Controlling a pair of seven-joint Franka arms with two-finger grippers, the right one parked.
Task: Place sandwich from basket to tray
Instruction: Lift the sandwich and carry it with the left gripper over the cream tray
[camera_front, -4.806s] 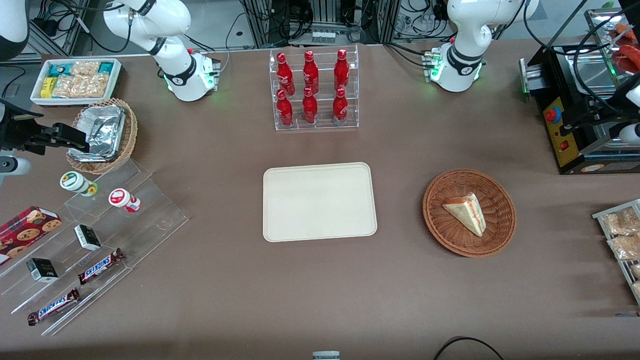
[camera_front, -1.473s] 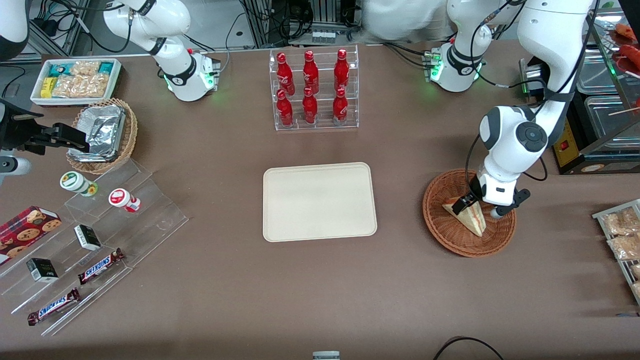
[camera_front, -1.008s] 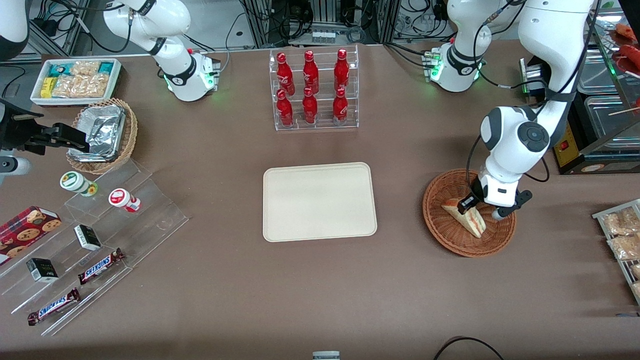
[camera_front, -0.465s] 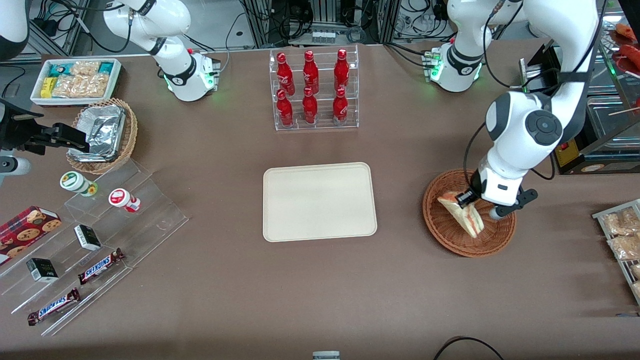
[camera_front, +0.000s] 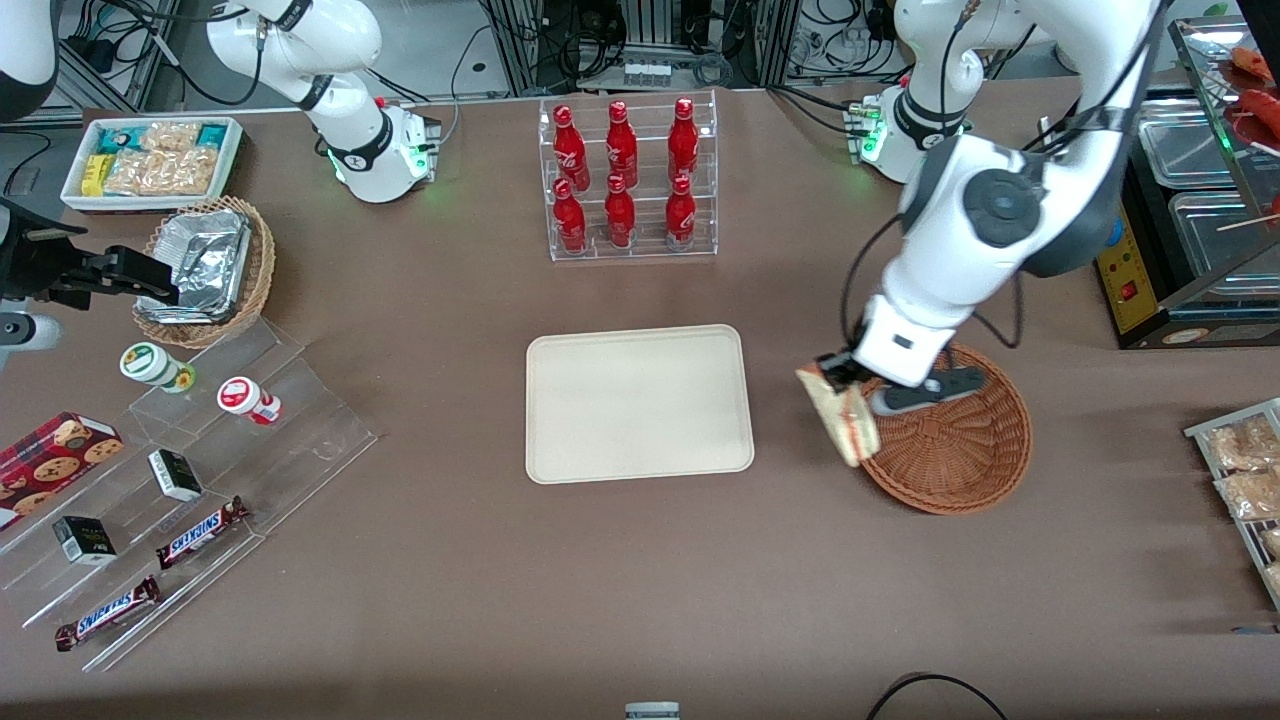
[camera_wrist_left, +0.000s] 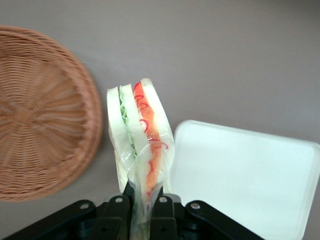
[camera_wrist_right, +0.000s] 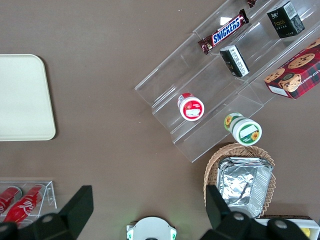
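Above the basket rim, tool pinches the plastic-wrapped sandwich.

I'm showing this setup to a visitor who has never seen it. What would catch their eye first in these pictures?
Probably the gripper, shut on the sandwich, which hangs in the air above the basket's rim, between the reddish-brown basket and the bare cream tray. Next, the clear rack of six red bottles, farther from the front camera than the tray.
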